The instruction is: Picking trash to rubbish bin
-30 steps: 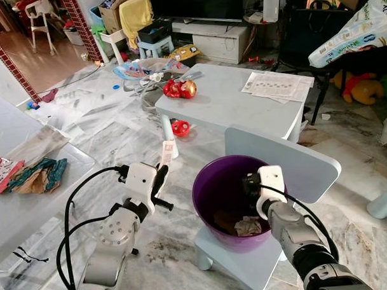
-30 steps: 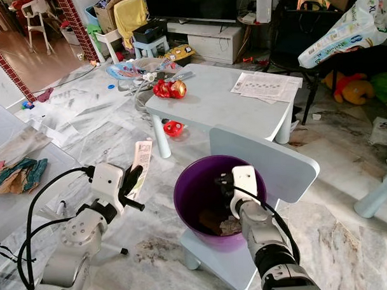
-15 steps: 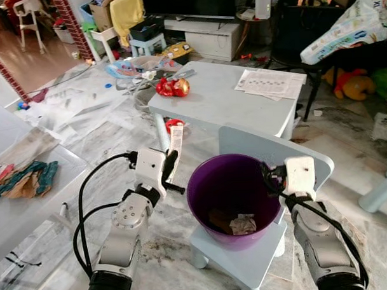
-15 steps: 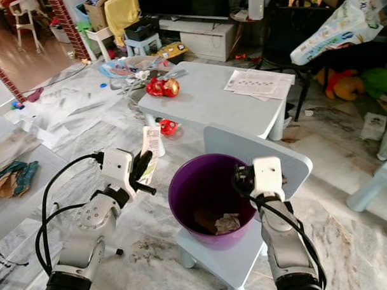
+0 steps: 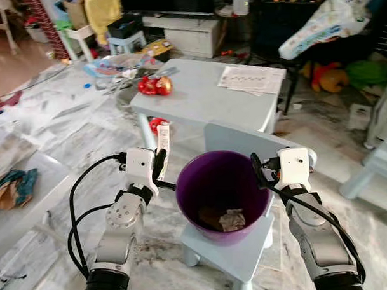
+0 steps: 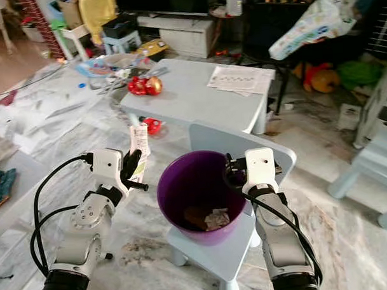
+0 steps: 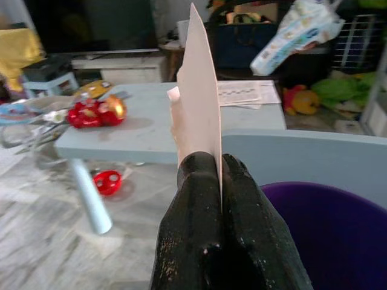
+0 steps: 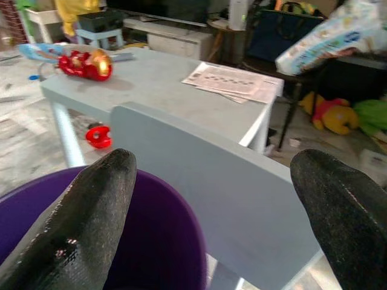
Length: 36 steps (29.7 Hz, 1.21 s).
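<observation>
At the far left of the head views lay a heap of coloured scraps [image 5: 14, 187] on a pale low surface [image 5: 37, 208]. The left gripper [image 5: 160, 166] stood just off the purple bin [image 5: 222, 187], at about nine o'clock from its rim, with its black fingers [image 7: 205, 199] clenched flat on a narrow strip of printed paper [image 5: 163, 136] that stuck straight up above them. In the left wrist view the paper [image 7: 198, 109] rose edge-on from between the closed pads, and the purple rim showed close beyond.

The bin sat on the seat of a small pale blue chair [image 5: 244, 140], whose backrest rose at twelve o'clock from the bin. Inside, at the bottom, lay a crumpled white piece [image 5: 233, 219] touching a brown scrap [image 5: 210, 216].

Beyond the chair, at twelve o'clock, stood a pale blue table [image 5: 204, 97]. A red and gold toy [image 5: 154, 86] lay near its ten o'clock corner, and printed sheets [image 5: 251, 79] near its two o'clock corner. A small red object [image 5: 156, 124] lay on the marble floor [image 5: 85, 133] under the table's near left side.

The right gripper [image 5: 257, 170] hung at the bin's three o'clock rim, released, its two black fingers [image 8: 97, 199] spread wide apart in the right wrist view, with the purple rim and chair back between them.

Farther right, at about one o'clock, a large printed plastic pack [image 5: 322, 19] rested on dark furniture, with a yellow soft toy [image 5: 331, 80] below it.
</observation>
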Available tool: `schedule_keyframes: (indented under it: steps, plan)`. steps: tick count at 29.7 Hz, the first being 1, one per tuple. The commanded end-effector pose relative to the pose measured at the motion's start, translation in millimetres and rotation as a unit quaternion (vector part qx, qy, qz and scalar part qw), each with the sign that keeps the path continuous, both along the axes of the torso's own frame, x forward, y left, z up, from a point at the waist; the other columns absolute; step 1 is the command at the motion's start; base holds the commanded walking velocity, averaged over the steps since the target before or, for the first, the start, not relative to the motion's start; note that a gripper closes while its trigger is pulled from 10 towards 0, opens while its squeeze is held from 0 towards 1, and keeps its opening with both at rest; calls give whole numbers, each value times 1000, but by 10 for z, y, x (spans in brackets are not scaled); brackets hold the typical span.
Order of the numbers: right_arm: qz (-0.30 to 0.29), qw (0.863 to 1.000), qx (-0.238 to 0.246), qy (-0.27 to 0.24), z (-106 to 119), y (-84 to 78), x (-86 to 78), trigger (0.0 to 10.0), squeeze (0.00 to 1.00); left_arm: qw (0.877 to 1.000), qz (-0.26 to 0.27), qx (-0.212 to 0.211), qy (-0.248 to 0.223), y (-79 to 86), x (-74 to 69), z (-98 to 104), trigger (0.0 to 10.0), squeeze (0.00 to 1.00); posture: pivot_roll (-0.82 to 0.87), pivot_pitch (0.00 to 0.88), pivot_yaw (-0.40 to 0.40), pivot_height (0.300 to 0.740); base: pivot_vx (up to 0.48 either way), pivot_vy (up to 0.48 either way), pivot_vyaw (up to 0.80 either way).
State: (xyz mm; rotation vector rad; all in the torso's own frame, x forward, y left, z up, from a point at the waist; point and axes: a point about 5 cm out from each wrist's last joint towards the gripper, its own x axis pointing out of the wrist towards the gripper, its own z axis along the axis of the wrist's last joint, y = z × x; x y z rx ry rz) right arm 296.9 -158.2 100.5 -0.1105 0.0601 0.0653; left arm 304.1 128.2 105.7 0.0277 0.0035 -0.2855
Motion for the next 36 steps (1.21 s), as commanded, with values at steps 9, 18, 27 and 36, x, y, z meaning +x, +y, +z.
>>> schedule_keyframes:
  steps: [9, 18, 27, 36]
  plan:
    - [11, 1000, 6, -6, 64, 57, 1, 10000, 0, 1000, 8, 4, -4, 49, 42, 26, 10000, 0, -78, 53, 79, 740, 0, 292, 0]
    - [6, 1000, 12, -5, 82, 44, 13, 10000, 0, 1000, 6, 7, 1, 34, 31, 1, 10000, 0, -77, 52, 78, 740, 0, 403, 0]
    - [6, 1000, 10, -5, 82, 51, 25, 10000, 0, 1000, 3, 11, -1, 27, 32, 4, 10000, 0, -72, 51, 78, 740, 0, 480, 0]
    - [-1, 1000, 5, -9, 102, 36, 50, 10000, 0, 1000, -8, 14, -13, 11, 23, 32, 10000, 0, -69, 44, 81, 740, 0, 249, 0]
